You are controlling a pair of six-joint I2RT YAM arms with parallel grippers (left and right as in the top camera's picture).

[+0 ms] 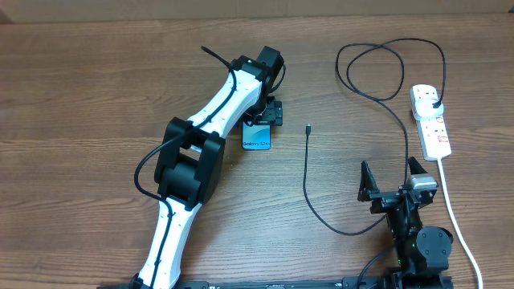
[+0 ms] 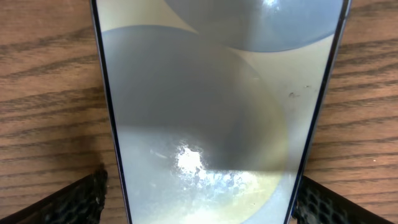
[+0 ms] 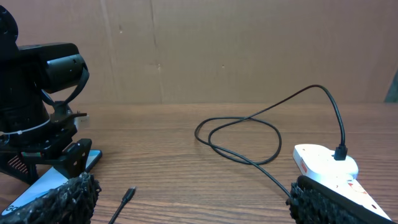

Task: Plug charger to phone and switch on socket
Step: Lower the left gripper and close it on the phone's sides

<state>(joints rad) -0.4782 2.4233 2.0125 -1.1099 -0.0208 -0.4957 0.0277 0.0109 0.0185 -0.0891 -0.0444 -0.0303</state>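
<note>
left wrist, phone (image 2: 217, 112) centred within open left end effector (image 2: 199, 202)

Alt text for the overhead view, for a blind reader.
The open left gripper sits over the far end of a Galaxy S24+ phone on a wooden table. To its right, a charger cable runs from a white power strip, its tip lying free, and the right gripper stands open.
</note>
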